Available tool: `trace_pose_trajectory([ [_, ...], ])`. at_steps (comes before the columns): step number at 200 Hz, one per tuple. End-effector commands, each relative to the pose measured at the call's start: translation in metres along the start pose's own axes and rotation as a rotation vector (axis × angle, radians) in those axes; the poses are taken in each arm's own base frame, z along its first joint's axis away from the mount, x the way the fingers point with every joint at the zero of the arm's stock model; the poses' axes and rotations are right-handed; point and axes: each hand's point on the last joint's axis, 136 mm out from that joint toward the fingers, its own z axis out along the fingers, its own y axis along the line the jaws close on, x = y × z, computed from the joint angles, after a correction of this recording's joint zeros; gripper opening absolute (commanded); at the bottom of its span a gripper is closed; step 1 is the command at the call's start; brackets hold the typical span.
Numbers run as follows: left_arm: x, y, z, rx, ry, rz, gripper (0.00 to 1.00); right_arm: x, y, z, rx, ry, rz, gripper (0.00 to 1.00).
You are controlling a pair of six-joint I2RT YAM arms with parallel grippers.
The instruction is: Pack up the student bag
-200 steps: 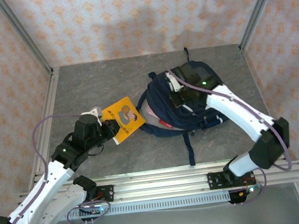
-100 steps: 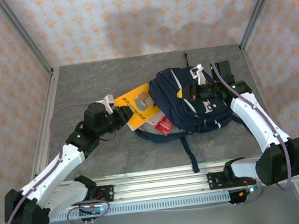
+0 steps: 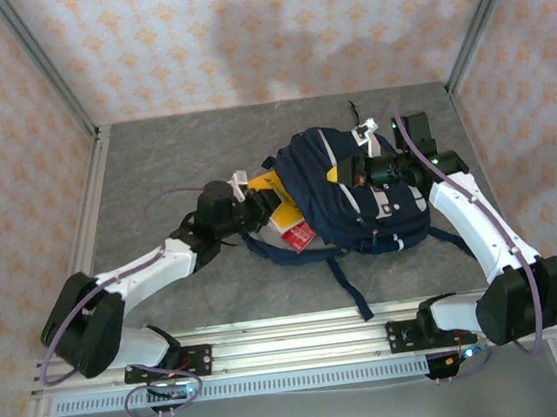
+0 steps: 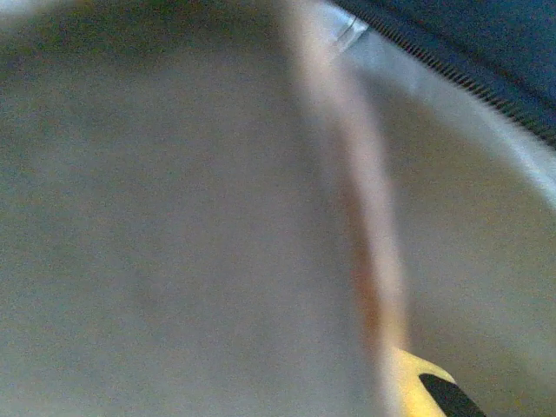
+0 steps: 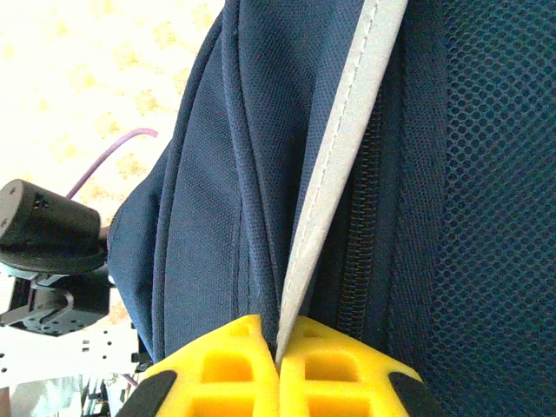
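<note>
The table (image 3: 172, 160) carries the bag (image 3: 359, 209), whose mouth lies directly ahead of the left pincer (image 3: 251, 210). The right pincer (image 3: 345, 173) is clenched on the white trim (image 5: 339, 165), lifting that mouth open. The left pincer appears to be grasping the yellow book (image 3: 268, 183), whose far end sits at the opening. Drive the book straight ahead, flat against the inner wall. Avoid the red pack (image 3: 300, 234) just beside the left pincer; it could snag. Release only once the book is fully inside.
</note>
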Motion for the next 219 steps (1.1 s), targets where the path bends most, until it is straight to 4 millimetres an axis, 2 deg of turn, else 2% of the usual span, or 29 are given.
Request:
trace_pose_trajectory([
  [1,0.005,-0.074,0.007,0.228,0.026,0.066,0.0,-0.02,0.042,-0.014,-0.124,-0.063,-0.151,0.0],
  [26,0.021,-0.068,0.025,0.204,0.067,0.066,0.0,-0.023,0.041,-0.013,-0.115,-0.066,-0.151,0.0],
  [57,0.026,-0.069,0.045,0.193,0.079,0.091,0.0,-0.023,0.037,-0.011,-0.116,-0.064,-0.147,0.0],
  [109,0.03,-0.054,0.11,0.145,0.137,0.089,0.0,-0.025,0.027,-0.006,-0.083,-0.073,-0.125,0.0],
  [117,0.031,-0.05,0.119,0.137,0.147,0.086,0.08,-0.026,0.023,-0.005,-0.07,-0.075,-0.118,0.0],
  [126,0.032,-0.045,0.127,0.123,0.156,0.077,0.25,-0.026,0.021,-0.003,-0.066,-0.077,-0.114,0.0],
  [135,0.031,-0.048,0.127,0.128,0.157,0.075,0.42,-0.028,0.017,-0.001,-0.054,-0.082,-0.103,0.0],
  [149,0.032,-0.042,0.124,0.099,0.156,0.095,0.65,-0.03,0.008,0.0,-0.014,-0.099,-0.091,0.0],
  [166,0.029,-0.035,0.108,0.033,0.13,0.154,0.82,-0.034,0.001,-0.001,0.03,-0.121,-0.082,0.0],
  [189,0.027,-0.021,0.082,-0.065,0.103,0.2,0.87,-0.039,-0.008,-0.002,0.08,-0.156,-0.072,0.0],
  [219,0.022,-0.001,0.051,-0.128,0.069,0.207,0.88,-0.044,-0.017,-0.001,0.111,-0.189,-0.06,0.0],
])
